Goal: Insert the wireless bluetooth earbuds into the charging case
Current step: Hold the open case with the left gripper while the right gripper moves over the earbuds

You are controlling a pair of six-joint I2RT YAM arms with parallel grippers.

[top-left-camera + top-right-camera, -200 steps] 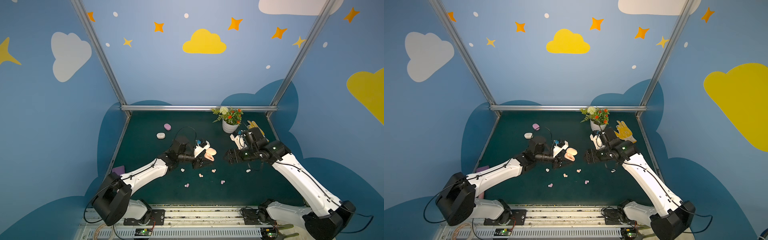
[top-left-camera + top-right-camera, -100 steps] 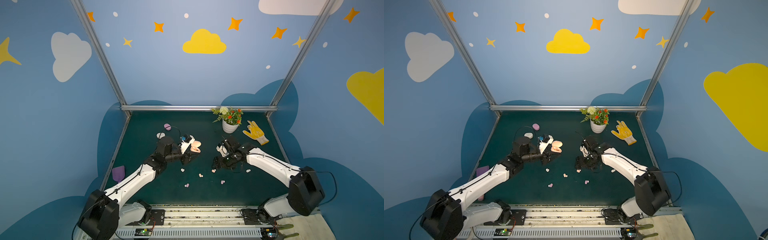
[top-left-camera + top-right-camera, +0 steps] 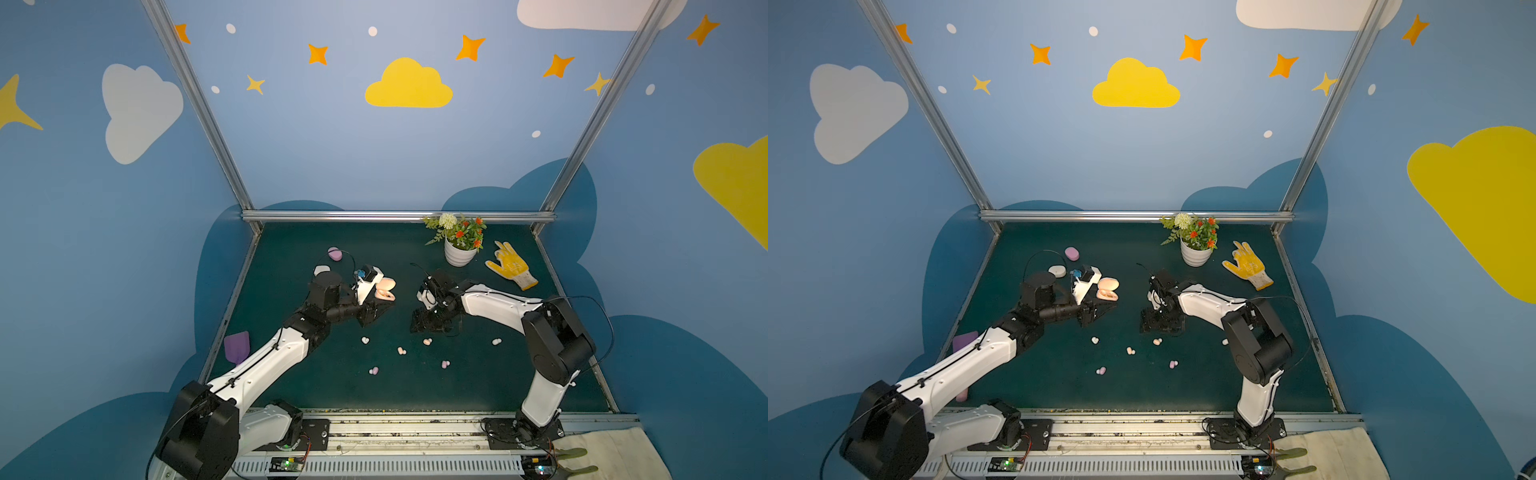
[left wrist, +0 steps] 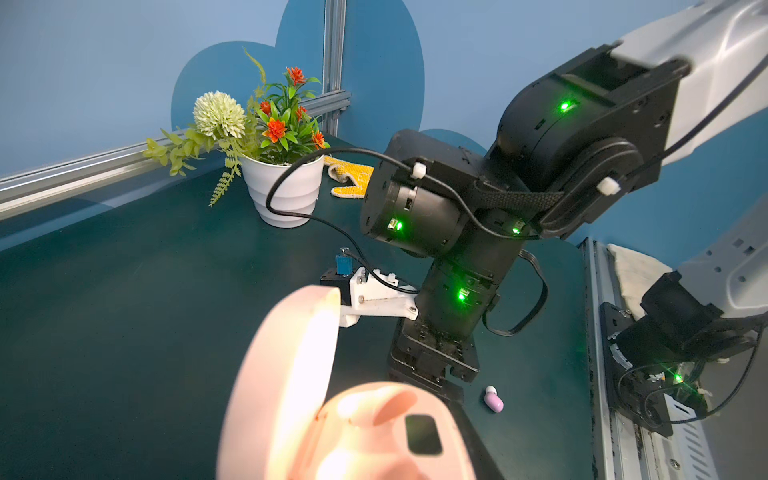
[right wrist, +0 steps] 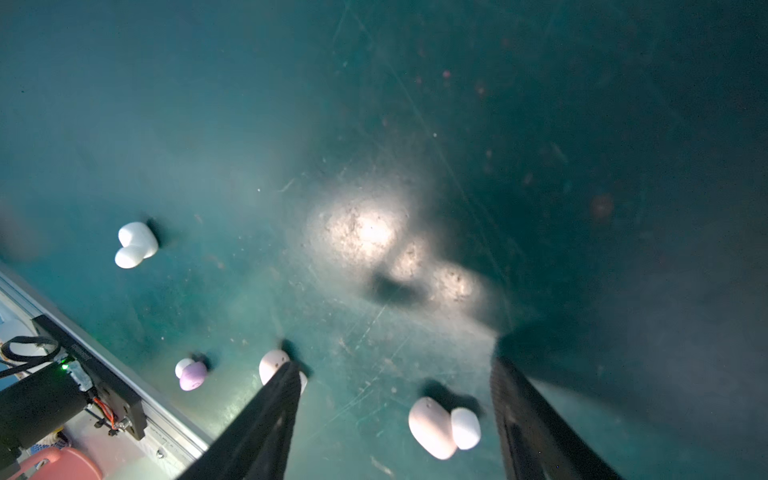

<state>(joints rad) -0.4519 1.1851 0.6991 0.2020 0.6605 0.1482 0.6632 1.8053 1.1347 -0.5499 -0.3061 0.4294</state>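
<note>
My left gripper is shut on the peach-pink charging case, whose lid stands open. The case fills the near part of the left wrist view and hides the fingers. My right gripper points down at the table, open, with a peach-pink earbud lying between its fingers, untouched and nearer one of them. In both top views this earbud sits just in front of that gripper. Another peach earbud lies behind one fingertip. A lilac earbud and a white earbud lie farther off.
A lilac case and a white case lie shut behind the left arm. A white flower pot and a yellow glove stand at the back right. A purple object lies at the left edge.
My left gripper has carried the case to the left and back. My right gripper has swung left and come down over the earbuds, and its jaws have narrowed.
</note>
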